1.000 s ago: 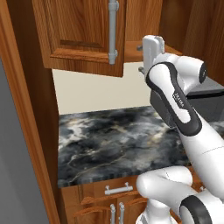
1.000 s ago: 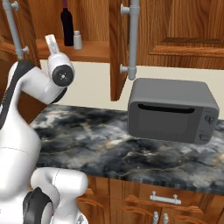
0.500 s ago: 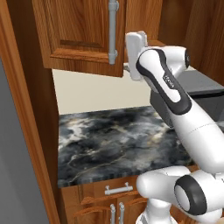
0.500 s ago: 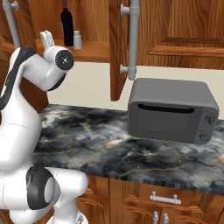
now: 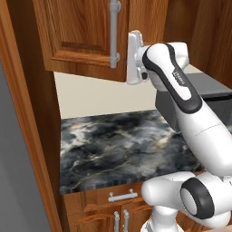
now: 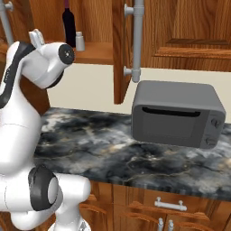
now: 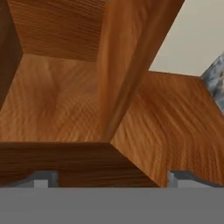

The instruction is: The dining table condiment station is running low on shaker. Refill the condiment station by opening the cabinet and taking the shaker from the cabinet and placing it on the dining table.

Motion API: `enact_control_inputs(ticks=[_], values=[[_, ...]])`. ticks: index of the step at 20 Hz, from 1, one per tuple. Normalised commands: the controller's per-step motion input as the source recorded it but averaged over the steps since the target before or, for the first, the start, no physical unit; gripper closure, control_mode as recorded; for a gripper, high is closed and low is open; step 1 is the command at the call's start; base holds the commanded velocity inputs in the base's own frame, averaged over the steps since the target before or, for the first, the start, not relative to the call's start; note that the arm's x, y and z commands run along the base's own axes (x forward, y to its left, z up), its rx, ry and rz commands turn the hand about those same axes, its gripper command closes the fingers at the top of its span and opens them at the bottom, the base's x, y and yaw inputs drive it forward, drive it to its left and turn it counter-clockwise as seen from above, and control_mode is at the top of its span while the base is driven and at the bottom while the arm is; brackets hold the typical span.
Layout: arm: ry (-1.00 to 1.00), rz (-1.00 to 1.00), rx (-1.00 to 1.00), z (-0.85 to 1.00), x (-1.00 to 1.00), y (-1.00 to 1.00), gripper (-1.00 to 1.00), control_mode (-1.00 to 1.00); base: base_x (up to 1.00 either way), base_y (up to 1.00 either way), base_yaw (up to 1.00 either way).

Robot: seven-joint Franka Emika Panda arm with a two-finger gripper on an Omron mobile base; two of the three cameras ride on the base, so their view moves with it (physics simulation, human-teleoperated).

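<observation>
The shaker (image 6: pixel 80 41) is a small pale cylinder standing on the shelf of the open cabinet (image 6: pixel 96 52), just right of a tall dark wine bottle (image 6: pixel 69 25). One cabinet door (image 6: pixel 119 54) stands swung out, edge-on, with its grey bar handle (image 6: pixel 138 41). My gripper (image 6: pixel 36 37) is raised at shelf height, left of the bottle and apart from the shaker. In the left base view the gripper (image 5: pixel 133 50) sits at the edge of the partly open left door. Its jaws (image 7: pixel 111 179) stand wide open and empty, with wooden panels close ahead. The dining table is out of view.
A grey microwave (image 6: pixel 177 113) stands on the dark marbled counter (image 6: pixel 99 144) under the cabinets, right of the open door. Base cabinets with drawers (image 6: pixel 173 205) run below. A tall wooden side panel (image 5: pixel 22 136) bounds the counter on the left.
The hand has swung left and turned toward the cabinet, moving from near the microwave side to the edge of the partly open left door. The jaws stayed open. Shaker and bottle have not moved.
</observation>
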Motion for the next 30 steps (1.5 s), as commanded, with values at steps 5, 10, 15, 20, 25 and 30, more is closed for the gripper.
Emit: enact_control_inputs(ticks=[5,10,15,20,25,30], values=[[-0.05,0.20,-0.01,0.00,-0.85,0.72,-1.00,-1.00,0.00,0.00,0.00],[-0.07,0.18,-0.03,0.00,-0.74,0.74,-1.00,-1.00,0.00,0.00,0.00],[-0.14,0.15,-0.06,0.00,-0.75,0.62,-1.00,-1.00,0.00,0.00,0.00],[-0.14,0.09,-0.08,0.00,-0.46,0.53,-1.00,-1.00,0.00,0.00,0.00],[-0.11,0.03,-0.06,0.00,-0.04,0.45,-1.00,-1.00,0.00,0.00,0.00],[-0.13,0.01,-0.07,0.00,0.00,0.40,-1.00,-1.00,0.00,0.00,0.00]])
